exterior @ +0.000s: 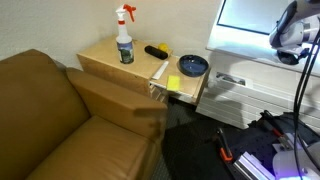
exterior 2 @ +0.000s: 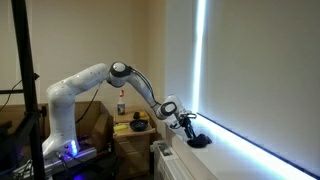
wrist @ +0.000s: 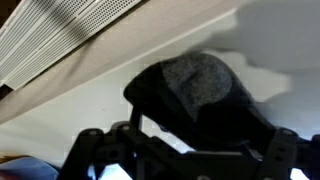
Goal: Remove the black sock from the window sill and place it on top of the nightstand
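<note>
The black sock [wrist: 195, 90], with a grey patch on its top, lies bunched on the white window sill [wrist: 90, 95]. In the wrist view it fills the space just ahead of my gripper [wrist: 190, 155], whose dark fingers stand spread on either side of it. In an exterior view my gripper [exterior 2: 184, 124] hovers right at the sock [exterior 2: 198, 141] on the sill below the bright window. In an exterior view my gripper [exterior: 293, 38] is at the upper right, and the sock is hidden there. The wooden nightstand [exterior: 100, 58] stands beside the couch.
On the nightstand stand a spray bottle [exterior: 125, 40], a black and yellow object [exterior: 155, 50], a blue bowl [exterior: 192, 66] and a yellow sponge [exterior: 174, 83]. A brown couch [exterior: 50, 120] is next to it. A ribbed heater grille [wrist: 60, 35] runs beside the sill.
</note>
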You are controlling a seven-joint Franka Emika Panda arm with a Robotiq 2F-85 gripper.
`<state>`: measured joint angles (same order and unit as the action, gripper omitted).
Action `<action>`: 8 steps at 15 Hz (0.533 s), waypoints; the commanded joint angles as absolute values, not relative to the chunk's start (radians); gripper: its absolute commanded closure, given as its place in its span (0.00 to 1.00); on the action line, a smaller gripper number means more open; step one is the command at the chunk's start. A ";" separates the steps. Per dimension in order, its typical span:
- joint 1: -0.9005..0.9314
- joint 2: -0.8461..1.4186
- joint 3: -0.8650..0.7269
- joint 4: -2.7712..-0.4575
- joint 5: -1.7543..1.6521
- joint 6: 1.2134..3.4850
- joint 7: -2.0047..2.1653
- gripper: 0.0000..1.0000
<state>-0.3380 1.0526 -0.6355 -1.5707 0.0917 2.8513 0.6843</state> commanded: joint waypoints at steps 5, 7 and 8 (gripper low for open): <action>-0.364 1.091 -0.625 -1.500 0.123 2.773 0.677 0.00; -0.373 1.092 -0.614 -1.497 0.127 2.763 0.672 0.28; -0.374 1.094 -0.615 -1.493 0.128 2.752 0.677 0.34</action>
<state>-0.3574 1.0848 -0.6304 -1.5109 0.1106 2.7874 0.6852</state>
